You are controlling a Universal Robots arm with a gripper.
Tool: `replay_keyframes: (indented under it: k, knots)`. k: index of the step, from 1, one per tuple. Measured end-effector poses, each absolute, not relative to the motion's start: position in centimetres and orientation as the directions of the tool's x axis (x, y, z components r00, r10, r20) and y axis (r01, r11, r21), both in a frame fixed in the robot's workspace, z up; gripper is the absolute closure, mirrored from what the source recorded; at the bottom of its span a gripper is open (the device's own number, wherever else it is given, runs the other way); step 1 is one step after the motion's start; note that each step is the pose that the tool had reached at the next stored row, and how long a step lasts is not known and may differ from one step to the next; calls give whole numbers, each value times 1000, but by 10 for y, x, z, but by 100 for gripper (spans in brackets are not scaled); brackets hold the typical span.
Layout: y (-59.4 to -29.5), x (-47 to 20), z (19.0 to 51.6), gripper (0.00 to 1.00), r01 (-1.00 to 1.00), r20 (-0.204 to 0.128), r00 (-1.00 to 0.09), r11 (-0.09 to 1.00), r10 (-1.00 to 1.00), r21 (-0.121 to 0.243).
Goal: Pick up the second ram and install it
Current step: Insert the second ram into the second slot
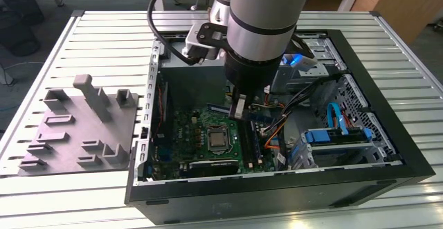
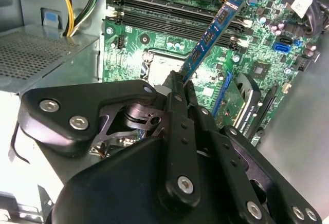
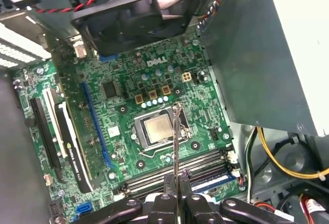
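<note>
Claw [image 2: 181, 85] clamped near the middle of the ram [image 2: 213, 34]. The strip hangs above the slots [image 2: 169, 13], unseated, its long axis apparently crossing theirs, not parallel.

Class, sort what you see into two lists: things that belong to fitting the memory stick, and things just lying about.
Belongs to the job:
gripper, fingers shut on the memory stick
memory slots

Just lying about:
gray tray
processor
fan
yellow wires
</note>
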State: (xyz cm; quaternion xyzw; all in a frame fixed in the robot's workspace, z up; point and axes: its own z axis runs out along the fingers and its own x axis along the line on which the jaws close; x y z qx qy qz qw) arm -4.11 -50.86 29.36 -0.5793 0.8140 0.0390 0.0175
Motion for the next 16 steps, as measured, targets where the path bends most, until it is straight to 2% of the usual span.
replay_keyframes:
  k: [16]
  knots:
    - [-509, -41, 293, 86, -895, -74, -446, 444, -892, 43]
